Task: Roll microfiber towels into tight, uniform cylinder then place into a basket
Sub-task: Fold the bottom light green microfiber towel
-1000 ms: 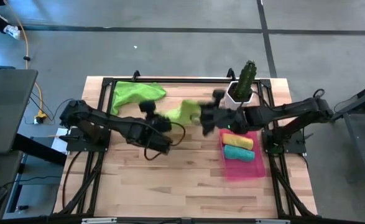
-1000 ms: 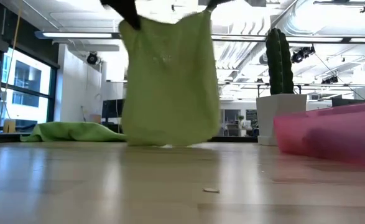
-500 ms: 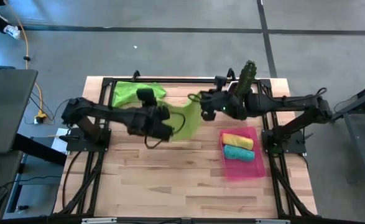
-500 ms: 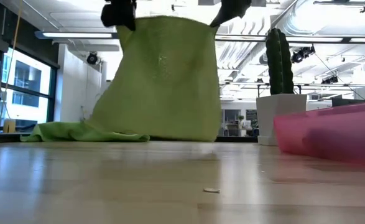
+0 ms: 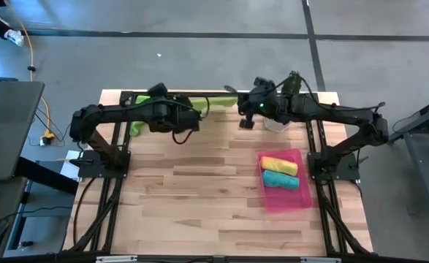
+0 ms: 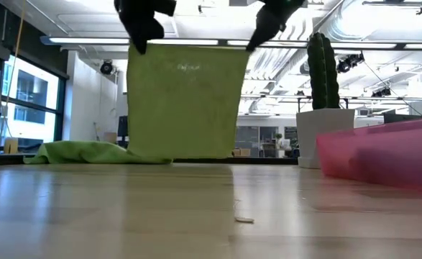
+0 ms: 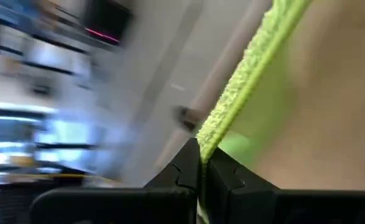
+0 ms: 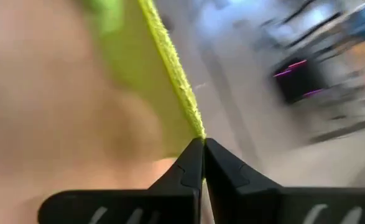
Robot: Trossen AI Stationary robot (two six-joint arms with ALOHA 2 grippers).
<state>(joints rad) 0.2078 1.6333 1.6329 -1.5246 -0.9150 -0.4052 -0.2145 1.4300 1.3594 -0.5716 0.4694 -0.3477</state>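
A lime green microfiber towel hangs as a flat sheet between my two grippers near the table's far edge. My left gripper is shut on its upper left corner and my right gripper on its upper right corner. From above, the towel shows only as a thin green edge between the left gripper and the right gripper. A second lime green towel lies crumpled on the table at the far left. The pink basket holds a yellow roll and a teal roll. My left gripper pinches the towel's upper left corner between its two fingers, slanting down. The top edge runs taut away from it. The sheet hangs below; I cannot tell whether its lower edge touches the table. My right gripper pinches the towel's upper right corner between its two fingers, slanting down from the table's right. The top edge runs straight and taut toward the other gripper, and the cloth hangs flat below it.
A white pot with a green cactus stands at the far right, close behind my right arm. The basket sits at the right, nearer the front. Bare wooden table lies in the middle and toward the near edge.
Both grippers have swung toward the table's far edge and moved apart, staying shut on the towel. The towel, bunched and slack a second ago, is now spread flat with its top edge drawn taut and level between them.
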